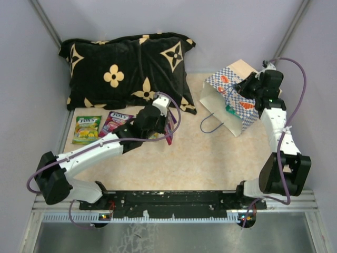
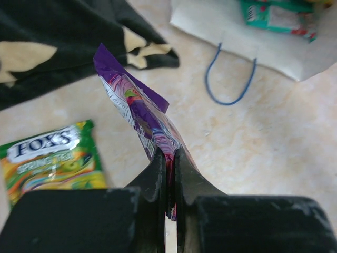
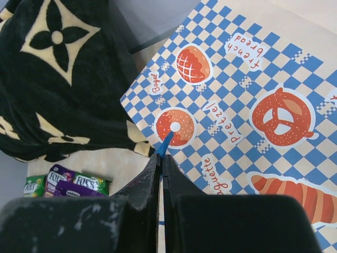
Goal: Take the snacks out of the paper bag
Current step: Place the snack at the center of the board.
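Right tool (image 3: 161, 158) pinches the blue cord handle (image 3: 165, 143) of a checkered paper bag (image 3: 253, 79); black cushion (image 3: 63, 79) and snacks (image 3: 73, 182) lie beyond.

I read "FOX'S" in dark letters on the green packet (image 2: 50, 166), with "SPRING TEA" beneath it. The magenta packet (image 3: 79, 182) also carries "FOX'S". On the paper bag (image 3: 253, 116) I make out "Bagel", "Pretzel", "Baguette" and "French bread" in blue script. The print on the crumpled purple packet (image 2: 142, 113) is too creased for me to read.
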Controlling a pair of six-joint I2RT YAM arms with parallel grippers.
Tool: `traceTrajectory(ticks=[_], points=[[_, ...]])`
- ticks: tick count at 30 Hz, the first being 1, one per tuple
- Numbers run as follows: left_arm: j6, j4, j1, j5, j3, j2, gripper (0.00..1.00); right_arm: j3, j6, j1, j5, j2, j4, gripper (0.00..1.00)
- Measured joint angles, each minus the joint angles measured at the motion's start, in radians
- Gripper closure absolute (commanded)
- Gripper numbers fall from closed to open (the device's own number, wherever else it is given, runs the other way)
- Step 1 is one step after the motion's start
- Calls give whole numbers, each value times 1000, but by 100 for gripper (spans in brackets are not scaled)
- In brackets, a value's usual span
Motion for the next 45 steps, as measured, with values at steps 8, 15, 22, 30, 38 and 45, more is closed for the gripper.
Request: traceTrajectory(ticks=[8, 15, 22, 30, 38, 45], points=[[-166, 331, -1, 16, -208, 20, 100, -32, -18, 1, 0, -35, -6, 100], [-380, 519, 0, -35, -357, 156, 100, -71, -27, 19, 3, -98, -23, 100], [-549, 548, 0, -95, -366, 212, 89, -72, -50, 19, 11, -122, -32, 100], [-687, 488, 0, -173, -385, 233, 10, -93, -64, 19, 11, -124, -43, 100], [-433, 323, -13, -101, -335, 118, 0, -97, -76, 19, 11, -124, -44, 100], [-13, -22, -109, -137, 59, 165, 0, -97, -79, 22, 6, -124, -44, 100]])
